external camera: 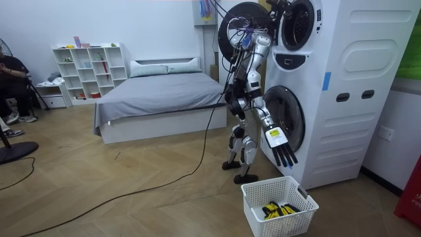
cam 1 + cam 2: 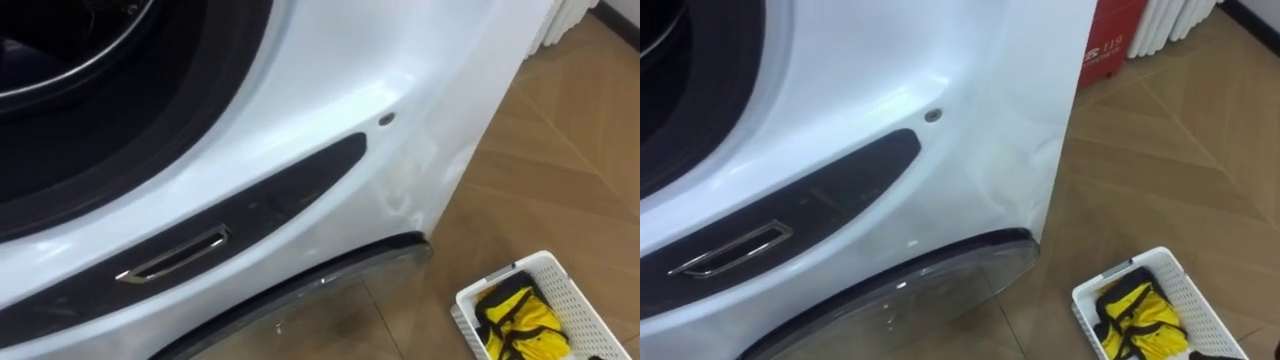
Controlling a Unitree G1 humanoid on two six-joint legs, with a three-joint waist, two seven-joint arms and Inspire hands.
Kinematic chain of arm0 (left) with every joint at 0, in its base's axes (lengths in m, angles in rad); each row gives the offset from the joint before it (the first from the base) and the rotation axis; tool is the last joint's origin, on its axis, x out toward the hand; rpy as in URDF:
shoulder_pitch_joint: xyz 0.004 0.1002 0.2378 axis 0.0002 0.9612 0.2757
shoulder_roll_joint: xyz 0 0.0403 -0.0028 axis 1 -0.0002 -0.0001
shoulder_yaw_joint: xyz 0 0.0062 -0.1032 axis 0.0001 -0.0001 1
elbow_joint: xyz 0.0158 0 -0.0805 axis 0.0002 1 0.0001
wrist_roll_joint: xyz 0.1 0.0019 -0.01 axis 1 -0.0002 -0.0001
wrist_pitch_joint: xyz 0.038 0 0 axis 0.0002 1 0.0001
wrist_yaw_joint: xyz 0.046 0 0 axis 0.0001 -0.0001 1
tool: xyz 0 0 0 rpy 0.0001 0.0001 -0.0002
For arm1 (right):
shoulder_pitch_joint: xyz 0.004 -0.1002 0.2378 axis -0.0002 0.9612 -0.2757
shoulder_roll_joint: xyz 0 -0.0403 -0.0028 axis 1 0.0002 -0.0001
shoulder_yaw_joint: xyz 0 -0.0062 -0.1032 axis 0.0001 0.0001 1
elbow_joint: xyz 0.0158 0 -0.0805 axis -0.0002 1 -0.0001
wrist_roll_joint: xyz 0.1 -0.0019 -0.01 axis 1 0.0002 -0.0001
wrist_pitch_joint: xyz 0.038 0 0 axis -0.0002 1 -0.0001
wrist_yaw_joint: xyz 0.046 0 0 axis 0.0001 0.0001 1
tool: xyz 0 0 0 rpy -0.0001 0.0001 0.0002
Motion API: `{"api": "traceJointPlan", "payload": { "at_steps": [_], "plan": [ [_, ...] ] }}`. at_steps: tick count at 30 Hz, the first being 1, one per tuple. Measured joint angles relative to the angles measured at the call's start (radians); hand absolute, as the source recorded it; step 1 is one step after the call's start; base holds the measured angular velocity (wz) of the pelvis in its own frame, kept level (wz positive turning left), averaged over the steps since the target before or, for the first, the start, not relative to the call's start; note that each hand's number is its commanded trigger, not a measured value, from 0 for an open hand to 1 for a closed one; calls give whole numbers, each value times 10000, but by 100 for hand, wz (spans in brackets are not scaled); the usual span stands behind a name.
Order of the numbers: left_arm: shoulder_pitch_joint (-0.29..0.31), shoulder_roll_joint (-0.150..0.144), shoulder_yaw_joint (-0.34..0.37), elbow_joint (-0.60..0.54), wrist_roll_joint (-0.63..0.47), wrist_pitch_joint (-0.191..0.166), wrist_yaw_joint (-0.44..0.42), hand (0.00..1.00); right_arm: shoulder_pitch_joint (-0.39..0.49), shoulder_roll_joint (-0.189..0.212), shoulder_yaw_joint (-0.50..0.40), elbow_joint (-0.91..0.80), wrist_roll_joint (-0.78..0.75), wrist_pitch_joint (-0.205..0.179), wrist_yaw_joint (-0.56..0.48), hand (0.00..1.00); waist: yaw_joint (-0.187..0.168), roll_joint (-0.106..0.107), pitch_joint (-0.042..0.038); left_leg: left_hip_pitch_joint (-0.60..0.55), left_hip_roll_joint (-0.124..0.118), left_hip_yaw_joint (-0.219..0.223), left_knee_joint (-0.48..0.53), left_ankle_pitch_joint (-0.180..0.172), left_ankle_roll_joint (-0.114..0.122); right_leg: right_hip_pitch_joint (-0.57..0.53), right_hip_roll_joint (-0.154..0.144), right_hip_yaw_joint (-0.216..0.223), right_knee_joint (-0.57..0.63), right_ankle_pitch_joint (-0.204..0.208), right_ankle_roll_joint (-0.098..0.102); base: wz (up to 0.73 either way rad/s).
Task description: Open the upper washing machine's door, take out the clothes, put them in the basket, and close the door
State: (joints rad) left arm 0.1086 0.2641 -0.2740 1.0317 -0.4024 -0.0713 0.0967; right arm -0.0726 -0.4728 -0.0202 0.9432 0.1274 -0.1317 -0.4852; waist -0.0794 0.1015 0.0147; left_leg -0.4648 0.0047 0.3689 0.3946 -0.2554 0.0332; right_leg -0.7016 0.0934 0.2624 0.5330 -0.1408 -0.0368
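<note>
Yellow-and-black crumpled clothes (image 2: 518,318) are seen bunched in a white perforated plastic basket (image 2: 575,295) on the wooden floor (image 2: 560,150). Their long axis is laid along the basket's length, slanting from upper left to lower right in the eye views. A tall white stacked washing machine (image 2: 330,60) stands beside the basket. The right hand (image 1: 281,150) is hung released above the basket, fingers straight down. The left hand (image 1: 272,8) is raised at the upper drum; its grasp cannot be told.

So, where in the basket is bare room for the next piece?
Bare room lies along the white basket's right wall, beside the yellow-black garment, which crowds its left side. The wooden floor between basket and washing machine is free too.
</note>
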Motion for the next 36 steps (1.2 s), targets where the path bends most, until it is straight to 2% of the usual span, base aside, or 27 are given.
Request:
{"api": "traceJointPlan", "payload": {
  "at_steps": [4,10,13,15,17,20,21,23,26,30,32,36],
  "plan": [
    [1,8,-3,99,-23,-10,-79,0,95,0,106,277,543,0,256,0,1,-98,0,421,-2,-38,-238,39,64,407,1,-57,-172,-15,-20,2],
    [73,34,68,442,-564,-11,-348,0,904,105,162,1190,1532,-15,565,0,-57,-294,3,1401,71,-455,-610,63,87,1606,-51,-520,-723,-65,-116,16],
    [252,29,778,532,-536,-3,-515,0,1466,509,-36,1689,2284,21,1062,0,-59,-581,-72,2069,118,-561,-898,72,68,2320,-91,-806,-950,-172,-186,23],
    [278,-26,1073,678,-87,1,-602,0,1795,791,-30,2054,2503,32,1379,0,-29,-630,-103,2473,197,-699,-1050,102,18,2938,-96,-1066,-1403,-107,-226,35],
    [439,-57,1167,676,614,7,-621,0,2205,1184,-24,2379,2760,134,1978,0,-8,-667,-136,3216,214,-1044,-1483,146,-34,3877,-122,-1394,-1996,-77,-265,39],
    [532,-191,1118,803,1170,18,-579,0,2345,1577,299,2682,2737,414,2609,0,25,-709,-121,3949,219,-1284,-1832,169,-53,4772,-142,-1625,-2523,-76,-270,27],
    [508,-228,1132,882,1329,18,-575,0,2323,1659,396,2684,2676,469,2731,0,43,-692,-141,4053,220,-1304,-1874,170,-53,4861,-143,-1675,-2603,-70,-269,20],
    [362,-369,1166,1166,1818,43,-541,0,2276,2019,622,2692,2618,593,3200,0,48,-717,-115,4364,204,-1535,-1970,170,-53,5377,-197,-1932,-2850,-70,-269,28],
    [386,-632,1415,1198,2363,55,-386,0,2209,2407,790,2660,2463,604,3648,0,179,-722,-99,4855,210,-1605,-2091,168,-56,6060,-229,-2160,-3326,-68,-274,29],
    [381,-824,1572,1198,2528,67,-386,0,2046,2755,889,2650,1783,643,4072,0,415,-737,-87,5161,212,-1846,-2141,167,-57,6640,-258,-2409,-3667,-60,-296,23],
    [389,-829,1572,1184,2569,88,-383,0,1878,2798,1308,2645,1543,687,4347,0,591,-767,-75,5287,212,-1975,-2140,166,-58,6850,-266,-2501,-3771,-71,-315,14],
    [388,-896,1802,1134,2783,215,-382,0,1648,2798,1386,2558,904,702,4698,0,636,-818,-52,5294,200,-2315,-2138,166,-60,7070,-299,-2837,-3854,-98,-352,27]
  ]
}}
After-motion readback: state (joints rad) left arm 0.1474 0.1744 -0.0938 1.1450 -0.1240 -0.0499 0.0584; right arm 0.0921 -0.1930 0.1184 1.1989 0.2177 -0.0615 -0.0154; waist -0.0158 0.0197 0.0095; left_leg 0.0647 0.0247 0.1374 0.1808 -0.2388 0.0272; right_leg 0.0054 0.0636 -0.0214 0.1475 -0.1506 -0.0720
